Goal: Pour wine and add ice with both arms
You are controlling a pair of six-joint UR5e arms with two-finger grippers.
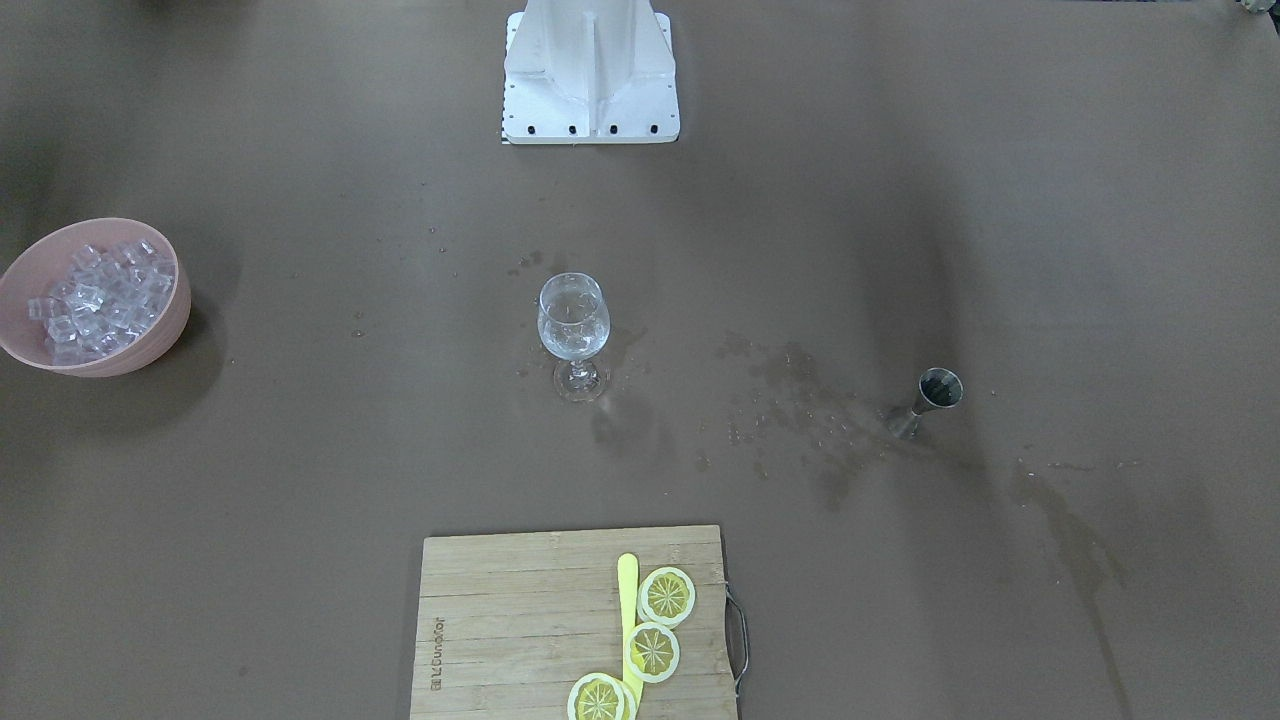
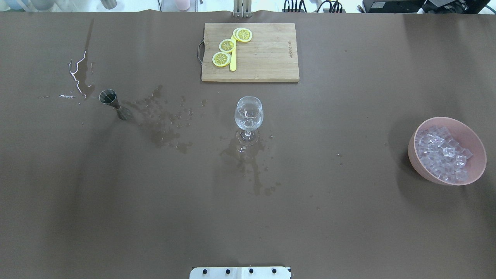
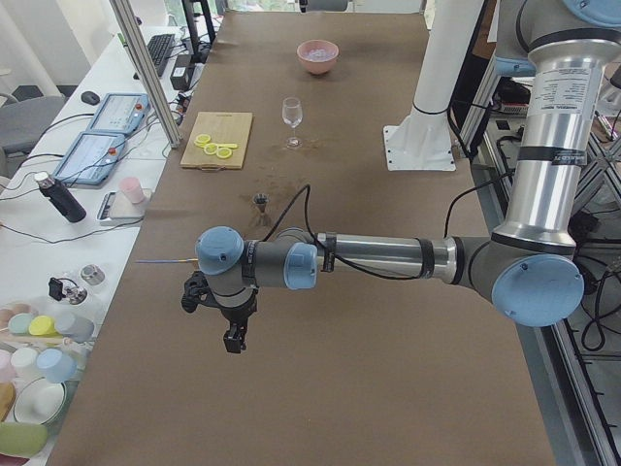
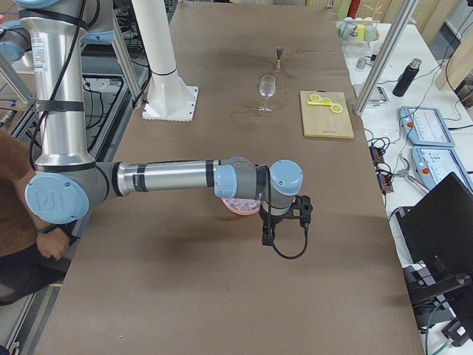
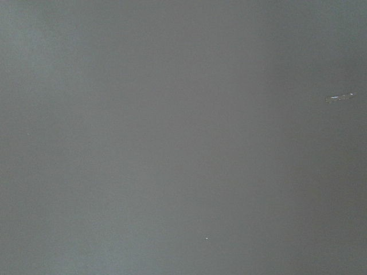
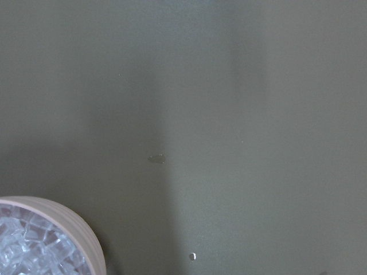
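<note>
Left end effector [image 3: 234, 342] hangs over table [image 3: 340, 398] — opening unclear.

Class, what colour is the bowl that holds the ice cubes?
The bowl is pale pink, clearest in the overhead exterior view.

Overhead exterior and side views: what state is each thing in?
Wine glass: upright, contents unclear.
Jigger: upright.
Pink bowl: upright, full of ice.
Lemon slices: flat on the cutting board.
Table: wet in patches.
Left tool: raised over the table, grip unreadable.
Right tool: raised near the bowl, grip unreadable.
</note>
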